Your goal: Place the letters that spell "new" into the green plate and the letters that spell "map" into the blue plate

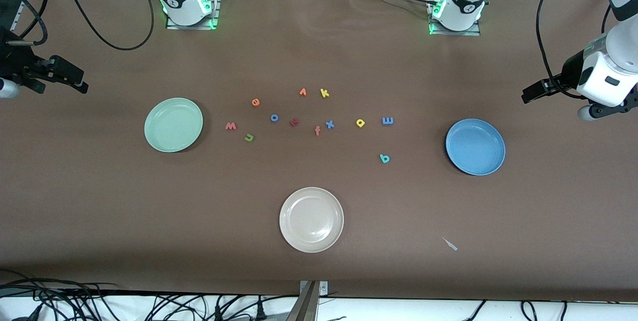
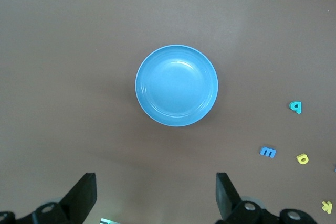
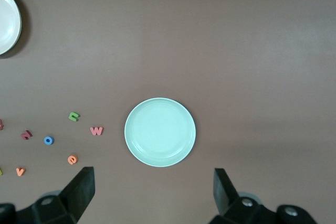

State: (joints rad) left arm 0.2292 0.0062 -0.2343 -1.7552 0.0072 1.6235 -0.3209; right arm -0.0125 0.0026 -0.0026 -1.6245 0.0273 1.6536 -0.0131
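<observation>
The brown-covered table [image 1: 319,37] carries three round plates. The pale mint-green rimmed plate [image 1: 173,124] sits toward the right arm's end, handy for the salmon "w" [image 1: 231,125], green "n" [image 1: 249,137] and orange "e" [image 1: 255,102] lying near it. The medium-blue rimmed plate [image 1: 475,146] sits toward the left arm's end, with the blue "m" [image 1: 388,120], yellow "a" [image 1: 360,122] and teal "p" [image 1: 384,158] closest. Both plates are empty. The left claw [image 2: 155,195] and right claw [image 3: 154,192] hang released, each above its own plate.

No printed text/labels legible; only foam letters on table, e.g. "w" [image 1: 231,126], "k" [image 1: 324,93], "f" [image 1: 317,131].
</observation>
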